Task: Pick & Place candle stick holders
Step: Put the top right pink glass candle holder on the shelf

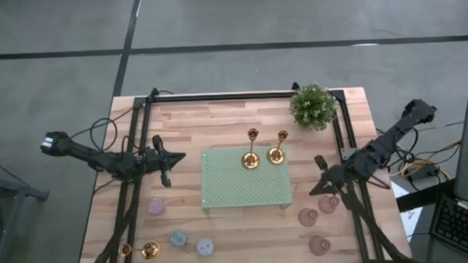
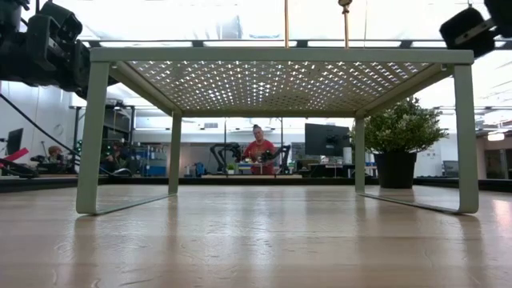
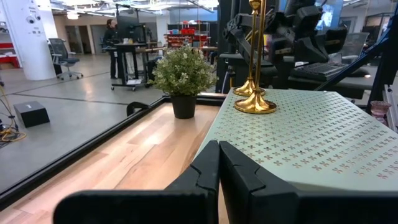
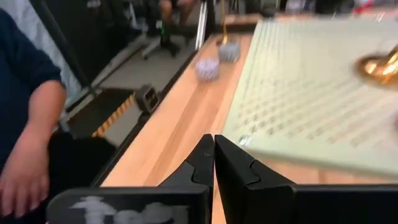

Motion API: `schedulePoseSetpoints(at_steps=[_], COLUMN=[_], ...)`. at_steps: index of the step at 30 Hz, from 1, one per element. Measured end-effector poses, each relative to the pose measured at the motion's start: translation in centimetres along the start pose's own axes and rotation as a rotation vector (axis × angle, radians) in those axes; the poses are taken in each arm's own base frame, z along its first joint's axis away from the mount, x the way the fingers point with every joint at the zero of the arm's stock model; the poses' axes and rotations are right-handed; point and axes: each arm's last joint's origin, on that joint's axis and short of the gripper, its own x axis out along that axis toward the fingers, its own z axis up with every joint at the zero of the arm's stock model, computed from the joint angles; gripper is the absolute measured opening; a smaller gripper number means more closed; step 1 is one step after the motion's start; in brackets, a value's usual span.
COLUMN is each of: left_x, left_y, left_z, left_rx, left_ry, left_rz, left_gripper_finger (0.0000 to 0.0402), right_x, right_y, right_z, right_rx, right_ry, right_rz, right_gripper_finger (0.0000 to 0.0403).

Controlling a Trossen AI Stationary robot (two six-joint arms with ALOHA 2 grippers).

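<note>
Both tools empty and pressed together, either side of the green perforated rack (image 1: 246, 178): left tool (image 1: 166, 178) parked just off its left edge, right tool (image 1: 319, 165) moving just off its right edge.

Two upright gold holders (image 1: 250, 158) (image 1: 276, 153) sit on the rack's far half, side by side, near each other. Third gold holder (image 1: 139, 249) stands upright on the tabletop (image 1: 218, 124), off the rack's near-left corner. Beside it, nearer the rack: three pastel squat holders (image 1: 155, 205) (image 1: 178, 239) (image 1: 204, 246). Three pinkish squat ones (image 1: 328, 203) (image 1: 308, 216) (image 1: 319, 244) off the near-right corner, close to the right tool.

Judgement: between picks, no grasp under way. Likely next: open a tool, drop onto the nearest loose holder, lift it to the rack. The third gold one needs a stem grasp.

Hard to see: right wrist view is blurred; low view shows only the rack's underside and two gold stems cut off above. Potted plant (image 1: 313, 105) sits at the rack's far right.
</note>
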Motion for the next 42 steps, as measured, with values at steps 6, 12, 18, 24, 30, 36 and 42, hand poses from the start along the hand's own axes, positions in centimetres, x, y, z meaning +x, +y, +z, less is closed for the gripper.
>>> schedulePoseSetpoints(at_steps=[6,12,18,24,30,36,42], left_x=[0.0,0.0,0.0,0.0,0.0,0.0,0.0], left_y=[0.0,0.0,0.0,0.0,0.0,0.0,0.0], left_z=[0.0,0.0,0.0,0.0,0.0,0.0,0.0], left_rx=[0.0,0.0,0.0,0.0,0.0,0.0,0.0], left_ry=[0.0,0.0,0.0,0.0,0.0,0.0,0.0], left_rz=[0.0,0.0,0.0,0.0,0.0,0.0,0.0], left_gripper_finger=[0.0013,0.0013,0.0013,0.0013,0.0013,0.0013,0.0013], right_x=[0.3,0.2,0.1,-0.1,0.3,1.3,2.4], right_y=[1.3,2.3,2.9,3.0,3.4,4.5,5.9], right_z=[1.2,3.2,4.2,3.9,3.0,2.0,0.7], right_rx=[0.06,0.127,0.214,0.336,0.407,0.352,0.266], right_ry=[0.23,0.458,0.632,0.817,0.933,0.998,1.052], right_rz=[-0.04,-0.096,-0.136,-0.215,-0.244,-0.255,-0.291], right_gripper_finger=[0.0008,0.0008,0.0008,0.0012,0.0055,0.0112,0.0145])
